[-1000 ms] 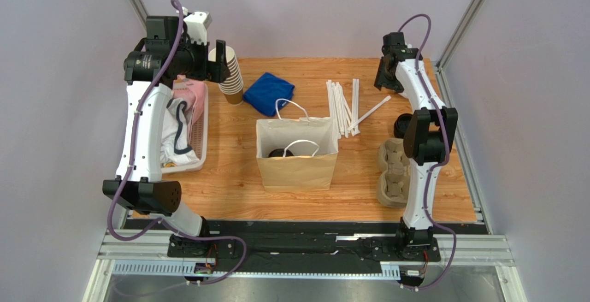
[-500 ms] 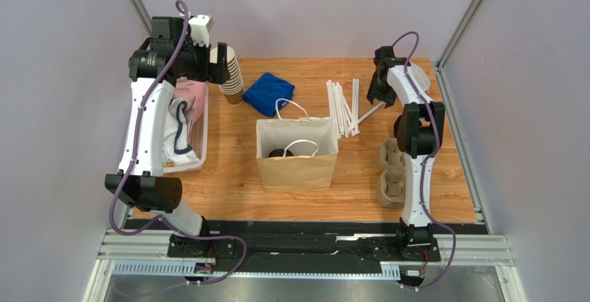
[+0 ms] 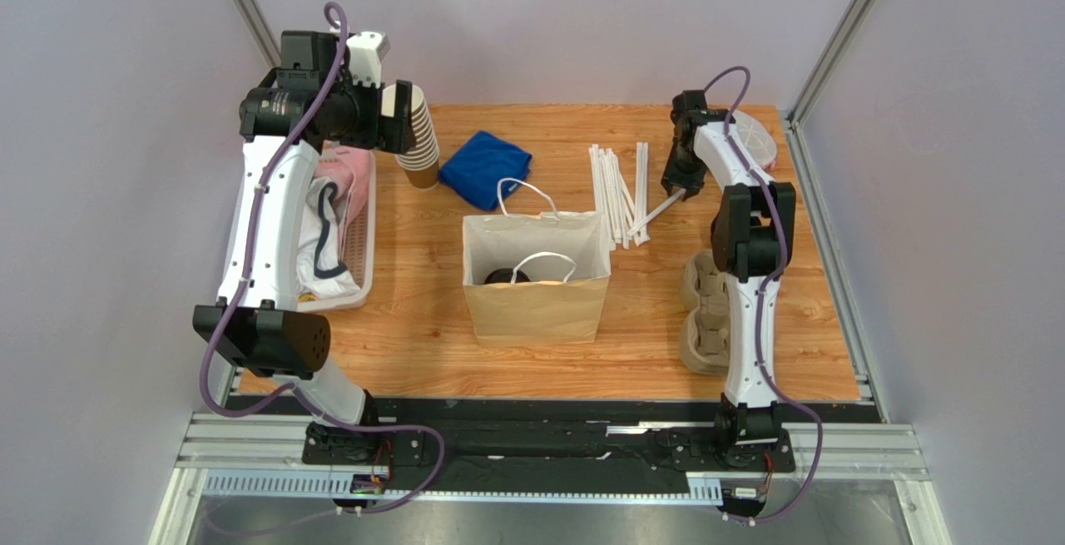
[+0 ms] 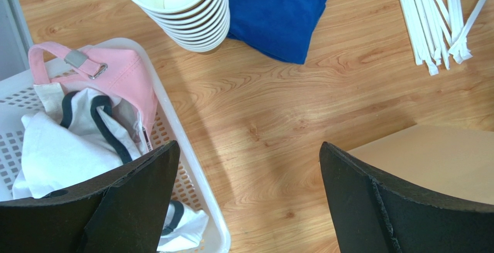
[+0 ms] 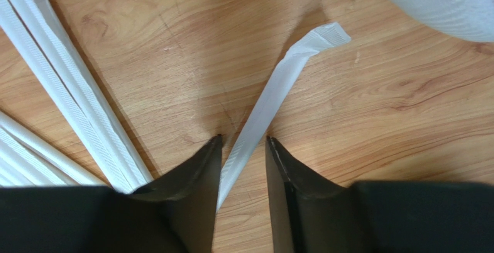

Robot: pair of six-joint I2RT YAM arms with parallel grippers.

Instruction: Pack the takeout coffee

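Note:
A dark round top (image 3: 501, 277) shows inside the open brown paper bag (image 3: 535, 308); it looks like the takeout coffee's lid, and the cup below it is hidden. My right gripper (image 5: 243, 138) is down at the table at the back right (image 3: 676, 181). Its jaws stand narrowly apart on either side of a loose paper-wrapped straw (image 5: 278, 85), with a gap left on the right side. My left gripper (image 4: 249, 145) hangs wide open and holds nothing. It is high over the wood between the white basket (image 4: 197, 201) and the bag, next to the cup stack (image 3: 419, 139).
A bundle of wrapped straws (image 3: 615, 196) lies right of the bag. A blue cloth (image 3: 485, 167) sits behind the bag. The basket (image 3: 364, 264) holds pink and white fabric. Moulded cup carriers (image 3: 703, 314) lie at the right. A white ribbed object (image 5: 440, 4) lies past the straw.
The right arm has swung left and down to the loose straw, and its jaws have narrowed around it. The left arm has only shifted slightly.

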